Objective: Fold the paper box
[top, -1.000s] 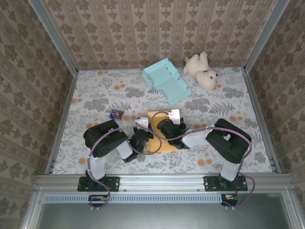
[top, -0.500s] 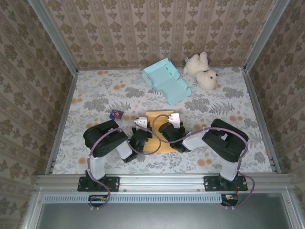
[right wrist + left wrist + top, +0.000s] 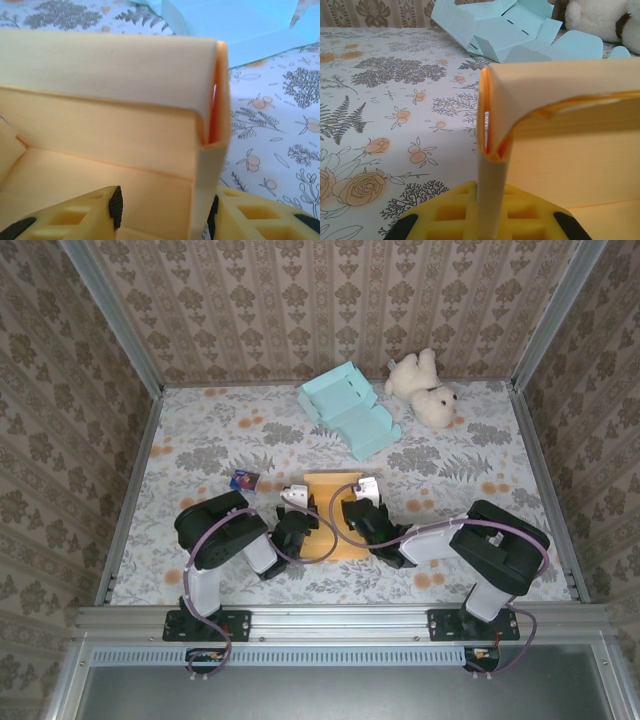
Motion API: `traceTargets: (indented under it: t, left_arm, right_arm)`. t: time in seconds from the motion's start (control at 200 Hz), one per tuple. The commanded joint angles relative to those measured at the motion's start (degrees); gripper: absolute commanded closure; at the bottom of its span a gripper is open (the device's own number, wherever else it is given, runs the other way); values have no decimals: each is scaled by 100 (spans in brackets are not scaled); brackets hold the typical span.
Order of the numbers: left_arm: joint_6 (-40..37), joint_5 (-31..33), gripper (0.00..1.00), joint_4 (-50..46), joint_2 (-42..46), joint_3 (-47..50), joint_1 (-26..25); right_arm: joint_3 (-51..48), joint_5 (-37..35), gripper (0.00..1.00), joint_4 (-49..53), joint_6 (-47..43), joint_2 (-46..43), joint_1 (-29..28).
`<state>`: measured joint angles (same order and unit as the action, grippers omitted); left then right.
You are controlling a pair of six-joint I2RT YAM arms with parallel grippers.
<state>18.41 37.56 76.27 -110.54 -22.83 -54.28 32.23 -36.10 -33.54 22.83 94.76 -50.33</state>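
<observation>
the orange paper box [image 3: 327, 540] lies between the two claws. the left claw [image 3: 487, 222] is pinched on the folded-over wall rising between its fingers. the right claw [image 3: 165, 215] stands spread, loose astride the opposite wall. wall-folding seems in hand; next probably calls for pressing that doubled wall flat.

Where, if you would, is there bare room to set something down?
Bare: far left, between the left wall and the blue paper box; right side, nearer than the plush bear. Crowded: around the yellow paper box.
</observation>
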Motion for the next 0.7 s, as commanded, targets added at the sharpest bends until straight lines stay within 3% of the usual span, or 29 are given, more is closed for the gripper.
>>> traceTargets:
  t: [0.0, 0.27, 0.435, 0.695]
  left_arm:
    - [88, 14, 100, -183, -29, 94, 23]
    - [53, -12, 100, -182, -38, 85, 26]
    - [61, -16, 100, -183, -37, 85, 32]
    - [54, -13, 100, -179, -38, 77, 31]
  right_arm:
    - [24, -319, 53, -311, -357, -114, -37]
    - [168, -1141, 67, -386, -457, -81, -23]
    - [303, -2059, 79, 268, 14, -88, -24]
    - [466, -2479, 81, 954, 366, -109, -4]
